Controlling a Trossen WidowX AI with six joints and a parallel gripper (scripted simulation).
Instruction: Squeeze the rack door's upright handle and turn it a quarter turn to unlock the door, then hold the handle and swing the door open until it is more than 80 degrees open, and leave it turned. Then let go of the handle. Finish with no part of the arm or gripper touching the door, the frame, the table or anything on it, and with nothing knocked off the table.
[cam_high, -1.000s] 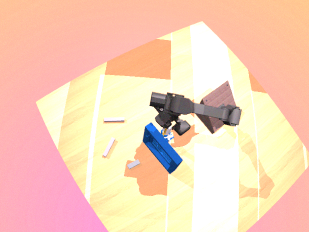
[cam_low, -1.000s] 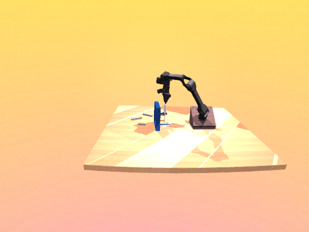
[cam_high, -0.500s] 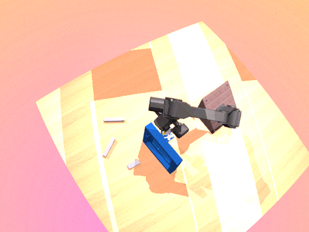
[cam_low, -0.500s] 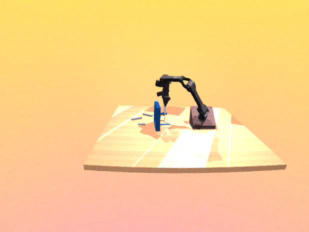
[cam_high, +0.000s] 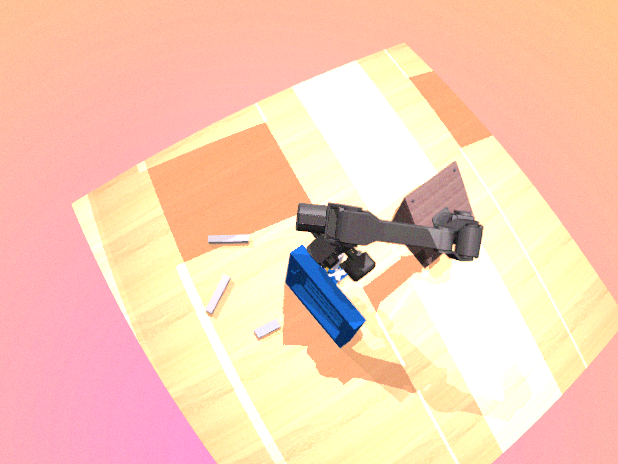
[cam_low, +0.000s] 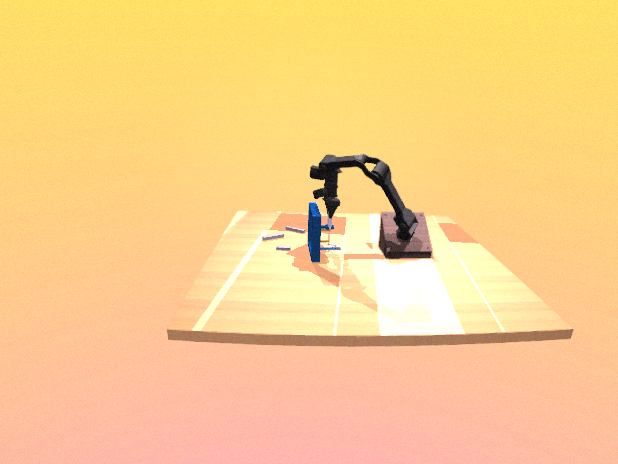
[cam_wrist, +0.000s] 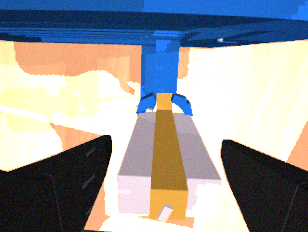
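Observation:
The blue rack (cam_high: 327, 295) (cam_low: 314, 232) stands upright on the table, its hollow side facing away from the arm's base. I cannot tell door from frame, and no opening between them shows. The upright pale grey handle (cam_low: 330, 223) (cam_wrist: 197, 155), with an orange middle strip, stands on the arm's side of the rack. A blue arm (cam_wrist: 160, 65) reaches from the rack toward it. My gripper (cam_low: 330, 215) (cam_wrist: 166, 145) points down and is open, one finger on each side of the handle, with gaps showing on both sides. In the top view the gripper largely hides the handle.
Three small grey bars lie behind the rack: one bar (cam_high: 228, 239) (cam_low: 295, 230), a second bar (cam_high: 218, 295) (cam_low: 273, 236) and a short bar (cam_high: 267, 329) (cam_low: 283, 248). The arm's brown base block (cam_high: 432, 200) (cam_low: 390, 225) stands on the table (cam_high: 350, 425) (cam_low: 275, 300), on the handle's side.

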